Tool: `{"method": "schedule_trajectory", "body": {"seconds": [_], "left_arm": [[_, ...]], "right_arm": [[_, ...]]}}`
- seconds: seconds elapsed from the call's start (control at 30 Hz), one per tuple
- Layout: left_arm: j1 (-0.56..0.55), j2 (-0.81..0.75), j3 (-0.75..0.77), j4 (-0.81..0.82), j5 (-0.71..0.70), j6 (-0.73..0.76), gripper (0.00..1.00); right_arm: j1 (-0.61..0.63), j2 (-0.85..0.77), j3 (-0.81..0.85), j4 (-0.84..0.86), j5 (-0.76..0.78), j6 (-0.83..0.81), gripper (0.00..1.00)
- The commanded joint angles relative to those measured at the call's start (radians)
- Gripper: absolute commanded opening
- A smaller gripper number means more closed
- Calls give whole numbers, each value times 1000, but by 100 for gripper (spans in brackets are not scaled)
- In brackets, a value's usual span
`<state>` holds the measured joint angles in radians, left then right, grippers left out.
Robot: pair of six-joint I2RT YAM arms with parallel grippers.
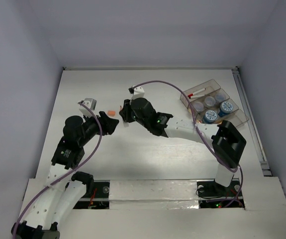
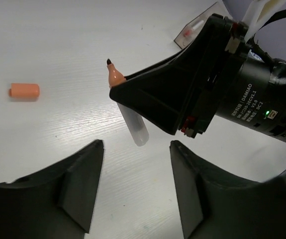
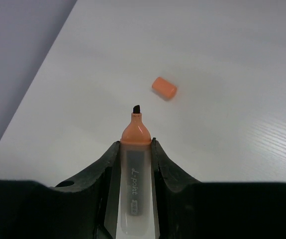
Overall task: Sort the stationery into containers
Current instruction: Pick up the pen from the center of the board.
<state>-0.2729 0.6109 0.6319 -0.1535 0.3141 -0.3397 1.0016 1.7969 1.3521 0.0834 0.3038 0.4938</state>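
Observation:
An uncapped orange marker (image 3: pixel 135 169) with a clear barrel is held in my right gripper (image 3: pixel 135 144), which is shut on it; the orange nose and black tip poke out in front. Its orange cap (image 3: pixel 164 87) lies loose on the table just beyond the tip, also the orange cap (image 1: pixel 112 113). My left gripper (image 2: pixel 137 144) stands open and holds nothing. The marker's clear rear end (image 2: pixel 139 133) hangs just ahead of its fingertips. The clear compartment tray (image 1: pixel 213 82) sits at the back right with round blue-lidded jars (image 1: pixel 227 107) and a red marker (image 1: pixel 196 94).
A small grey and white camera mount sits on the left arm's wrist. A corner of the tray (image 2: pixel 192 30) shows behind the right gripper's body (image 2: pixel 242 94). A rail runs along the table's right edge (image 1: pixel 252 129).

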Motion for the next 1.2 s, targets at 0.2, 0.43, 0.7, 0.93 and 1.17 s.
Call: {"method": "schedule_trajectory", "body": {"seconds": [0.2,0.43,0.7,0.93,1.17], "left_arm": [[4,35,-8,71,74,-1,44],[4,40,-6,72,75,-2,45],[4,10,-18,107,144,-10,46],[4,-19,-24,126,171,-18,46],[4,-37,-26,127,140,-22,44]], "right_arm": [[5,-136,-50,285,49,35,0],[57,-176,-100,380,24,43,0],[77,-149,-79,386,34,38,0],[86,-130,-74,386,20,51,0],[121,-134,-105,432,-12,81,0]]}}
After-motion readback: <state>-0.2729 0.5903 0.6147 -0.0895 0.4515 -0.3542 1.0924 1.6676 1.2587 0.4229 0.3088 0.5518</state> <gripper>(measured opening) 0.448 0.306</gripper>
